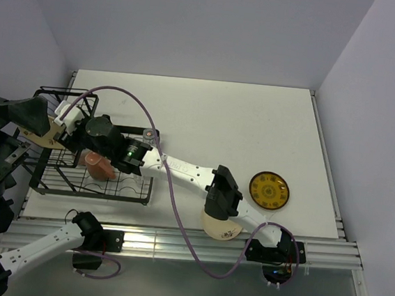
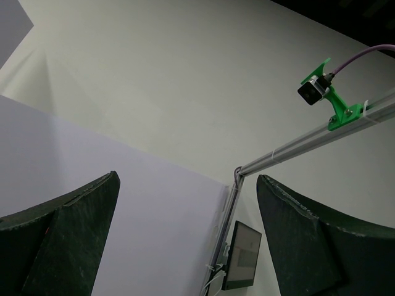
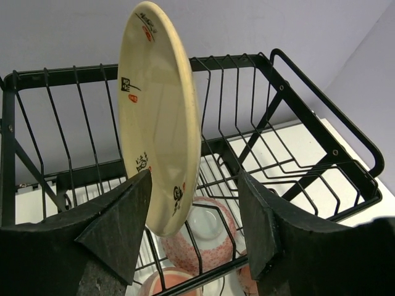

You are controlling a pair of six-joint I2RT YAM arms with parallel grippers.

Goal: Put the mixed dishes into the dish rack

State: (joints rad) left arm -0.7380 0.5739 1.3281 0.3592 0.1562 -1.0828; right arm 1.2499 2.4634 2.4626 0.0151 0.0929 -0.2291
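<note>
Right hand (image 3: 194, 203) sits spread around the cream plate (image 3: 160, 111) standing on edge in the dish rack (image 3: 62, 73), placement seemingly done; next, withdraw without tipping it; left hand (image 2: 188, 179) spread, idle.

Inspection is showing one dish rack (image 3: 62, 73), two cream plates (image 3: 160, 117) (image 1: 221, 229), one yellow plate (image 1: 269, 190), and apparently two pink mugs (image 3: 197, 237) (image 3: 162, 282), partly hidden behind wires.

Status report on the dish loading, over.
Left gripper open, empty, pointing up. Right gripper open around cream plate, which stands on edge in dish rack. Pink mug below; nothing seen blocking.
</note>
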